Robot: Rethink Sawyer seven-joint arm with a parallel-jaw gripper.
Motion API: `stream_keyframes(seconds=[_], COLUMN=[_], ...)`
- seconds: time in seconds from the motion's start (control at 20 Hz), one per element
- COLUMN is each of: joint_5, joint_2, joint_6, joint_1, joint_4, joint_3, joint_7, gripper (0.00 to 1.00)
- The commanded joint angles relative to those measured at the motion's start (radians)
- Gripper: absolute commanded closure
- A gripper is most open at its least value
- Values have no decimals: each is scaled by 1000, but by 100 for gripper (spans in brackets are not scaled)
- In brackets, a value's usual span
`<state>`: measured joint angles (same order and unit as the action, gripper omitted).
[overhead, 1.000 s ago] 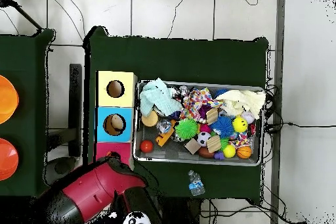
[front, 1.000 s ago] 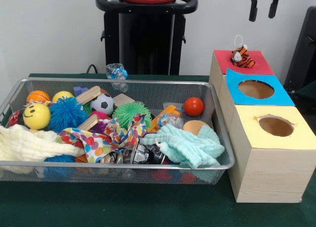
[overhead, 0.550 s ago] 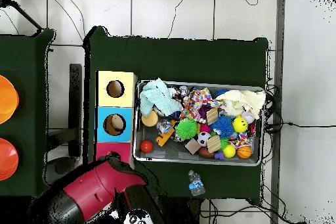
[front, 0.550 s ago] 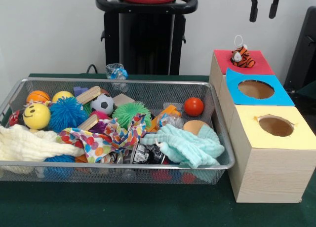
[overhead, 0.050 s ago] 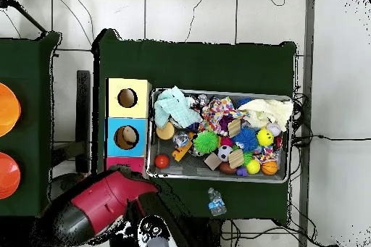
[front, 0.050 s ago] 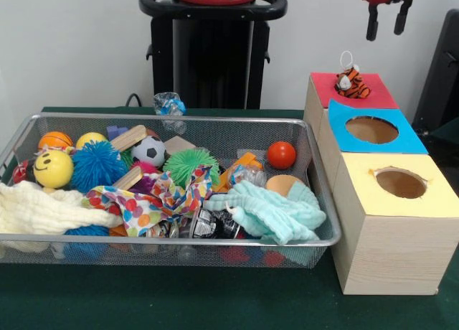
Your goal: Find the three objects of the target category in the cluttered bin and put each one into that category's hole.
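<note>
- While the gripper hangs high above the red box, its two fingers spread apart and holding nothing, the tiger toy sits in that box's hole, only partly sunk, its head and loop showing above the red top.
- Judging from this, a soft-animal drop at the red box looks to be the step in hand: the toy is let go but not fully through the hole.
- In front of the red box stand the blue box and then the yellow box, each with an open round hole; nothing pokes out of either.
- Beside the red box, on the side away from the picture's right edge, lies the wire bin on the green desk, crowded with balls, cloths and blocks.
- In the bin no further plush animal shows plainly; the mint cloth, the patterned cloth and the cream cloth could be hiding one.
- The next move likely calls for either a nudge to seat the tiger, or a swing from the red box over to the bin to move cloths aside and search.
- In the overhead view the arm covers the red box's near end.
</note>
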<state>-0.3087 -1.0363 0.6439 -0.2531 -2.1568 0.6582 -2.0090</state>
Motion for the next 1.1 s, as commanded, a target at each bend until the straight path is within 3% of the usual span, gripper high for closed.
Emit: stream_keyframes(seconds=[0.05, 0.75, 1.1], joint_5=[-78, -94, -103], joint_2=[122, 217, 245], joint_6=[110, 267, 225], joint_1=[-31, -17, -50], joint_4=[171, 374, 358], joint_3=[51, 59, 70], joint_7=[194, 220, 216], gripper=[0, 0, 0])
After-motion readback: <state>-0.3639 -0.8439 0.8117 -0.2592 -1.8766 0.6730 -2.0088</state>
